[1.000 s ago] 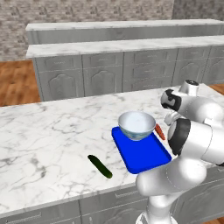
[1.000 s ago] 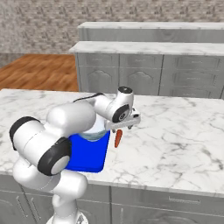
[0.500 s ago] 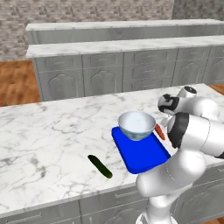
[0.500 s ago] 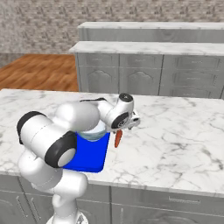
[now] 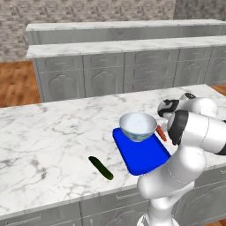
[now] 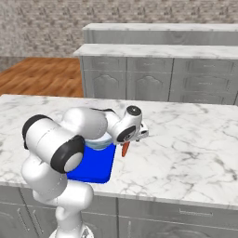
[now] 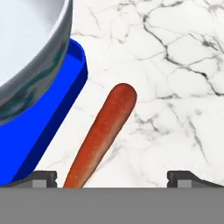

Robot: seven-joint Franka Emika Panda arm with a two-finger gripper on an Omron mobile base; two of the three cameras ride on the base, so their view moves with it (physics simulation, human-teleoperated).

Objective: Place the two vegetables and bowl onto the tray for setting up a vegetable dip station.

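Note:
The pale glossy bowl [image 5: 137,126] sits on the far end of the blue tray [image 5: 144,158]. Just off the tray's right rim, the orange-red carrot [image 5: 161,133] lies on the marble counter. My gripper [image 5: 164,119] hangs close above it, open. In the hand view the carrot [image 7: 103,135] runs up from the bottom edge between the wide-apart fingertips [image 7: 41,177], nearer the left one, with the tray [image 7: 48,127] and bowl [image 7: 26,52] at left. On the counter left of the tray, apart from it, rests the dark green cucumber [image 5: 100,167]. From the right base view the carrot [image 6: 125,148] shows below the gripper [image 6: 133,139].
The marble counter [image 5: 48,137] stretches wide to the left of the tray, and its front edge runs close below the tray. A second counter with grey cabinets [image 5: 110,75] stands behind across the wooden floor.
The hand has come down a little toward the carrot. Bowl, tray, carrot and cucumber have stayed where they were.

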